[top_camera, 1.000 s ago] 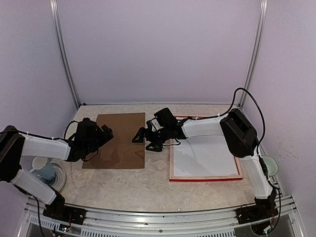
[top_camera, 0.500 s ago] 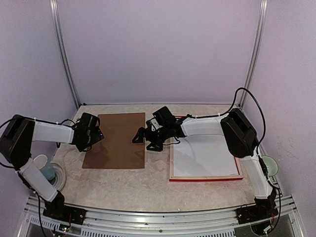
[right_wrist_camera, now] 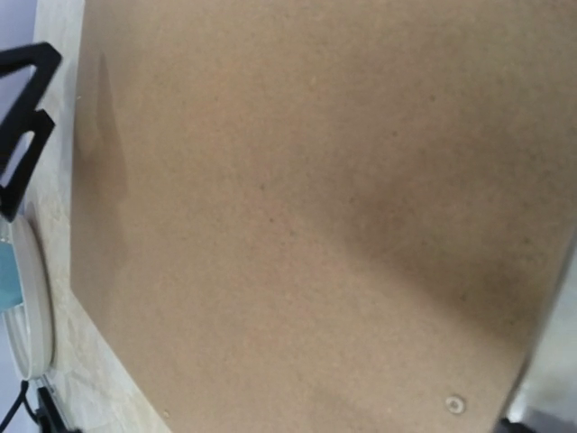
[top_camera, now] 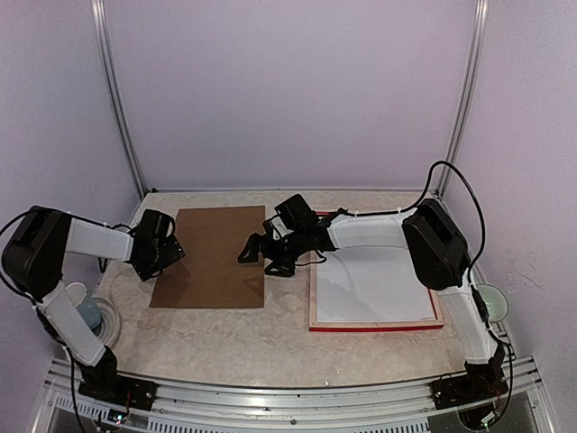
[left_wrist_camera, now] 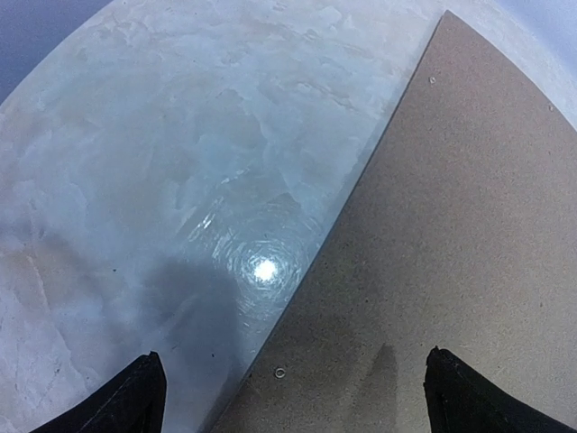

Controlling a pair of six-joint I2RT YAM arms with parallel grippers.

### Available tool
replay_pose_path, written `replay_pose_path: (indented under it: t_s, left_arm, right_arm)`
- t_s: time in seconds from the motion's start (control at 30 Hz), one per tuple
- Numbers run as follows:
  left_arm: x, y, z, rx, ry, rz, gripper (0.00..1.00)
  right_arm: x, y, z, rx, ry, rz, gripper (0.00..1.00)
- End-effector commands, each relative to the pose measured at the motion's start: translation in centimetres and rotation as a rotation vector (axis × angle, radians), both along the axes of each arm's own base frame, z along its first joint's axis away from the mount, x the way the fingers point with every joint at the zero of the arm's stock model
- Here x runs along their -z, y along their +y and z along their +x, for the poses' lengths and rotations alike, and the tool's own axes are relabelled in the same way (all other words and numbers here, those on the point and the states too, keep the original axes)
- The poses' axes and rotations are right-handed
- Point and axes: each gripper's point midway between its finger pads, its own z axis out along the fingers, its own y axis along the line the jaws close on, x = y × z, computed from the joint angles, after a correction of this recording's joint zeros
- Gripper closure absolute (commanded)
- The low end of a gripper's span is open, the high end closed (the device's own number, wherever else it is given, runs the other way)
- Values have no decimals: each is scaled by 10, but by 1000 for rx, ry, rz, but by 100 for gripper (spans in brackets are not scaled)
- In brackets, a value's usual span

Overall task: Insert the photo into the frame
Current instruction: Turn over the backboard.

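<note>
Plainly, the move ahead is turning on the brown board (top_camera: 216, 262), which is lying flat on the table (top_camera: 270, 347) between the two arms. The left tool (top_camera: 171, 255) is hanging over the board's left edge with its jaws spread wide and nothing between them; its wrist view is showing that edge running diagonally under the gap. The right tool (top_camera: 260, 260) is hovering at the board's right edge, equally wide and empty, and its camera is filling almost wholly with brown board.

The frame (top_camera: 374, 324) is lying face down just to the right of the board, pale wood back upward and red outer edge toward the robot. It is sitting under the right forearm, so the right arm is the nearer one to it. Its long axis, like the board's, is seemingly running from near to far.

A white sheet (top_camera: 370, 289) is filling the frame's opening. It may be the photo showing its plain back, but I cannot tell it from a mat, and no printed face is showing in any view.

If so, the board is probably needing to travel rightward onto the frame, with both tools already flanking it.
</note>
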Motion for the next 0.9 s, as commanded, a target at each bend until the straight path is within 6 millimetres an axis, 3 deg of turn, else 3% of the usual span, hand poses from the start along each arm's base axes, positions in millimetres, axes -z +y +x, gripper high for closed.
replay_pose_path:
  t_s: [0.0, 0.23, 0.6, 0.87]
  left_arm:
    - [13, -4, -3, 28, 18, -14, 1]
    - [13, -14, -3, 60, -6, -72, 2]
    - [32, -36, -10, 135, 8, -164, 5]
    - [28, -49, -11, 176, -8, -201, 6]
  right_arm:
    - [9, 2, -3, 17, 5, -52, 1]
    - [23, 4, -5, 17, 32, -106, 1]
    - [29, 8, -8, 3, 55, -89, 1]
    - [15, 6, -13, -8, 97, 18, 1]
